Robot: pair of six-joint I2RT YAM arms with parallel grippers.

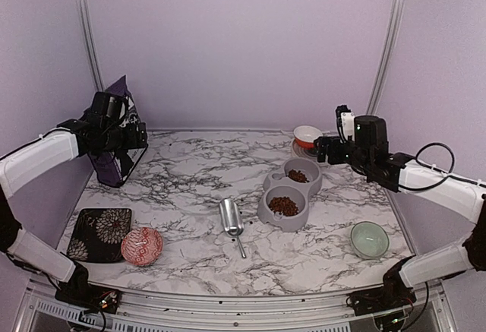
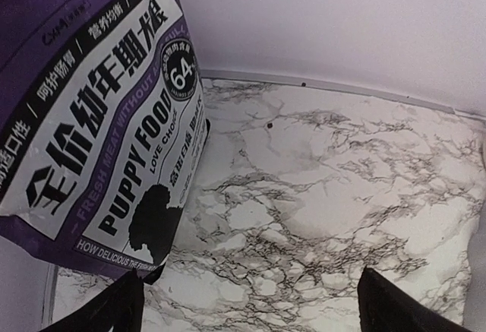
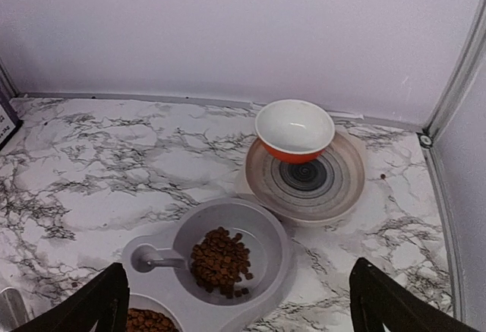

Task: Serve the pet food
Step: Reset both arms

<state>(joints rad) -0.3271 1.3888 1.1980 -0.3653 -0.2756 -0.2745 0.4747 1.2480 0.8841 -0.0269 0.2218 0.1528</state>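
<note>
Pet food (image 1: 284,206) lies as brown kibble heaps in both bowls of the grey double-bowl feeder (image 1: 267,213); the far bowl's heap (image 3: 220,260) shows in the right wrist view. A metal scoop (image 1: 231,218) lies empty on the marble left of the feeder. The purple puppy food bag (image 1: 115,131) stands at the back left, also in the left wrist view (image 2: 99,119). My left gripper (image 2: 250,309) is open and empty, raised beside the bag. My right gripper (image 3: 235,309) is open and empty, raised above the feeder's far end.
An orange bowl (image 1: 307,135) sits on a striped plate (image 3: 342,188) at the back right. A green bowl (image 1: 369,239) is near the front right. A dark floral tray (image 1: 100,233) and a red patterned bowl (image 1: 142,245) are at the front left.
</note>
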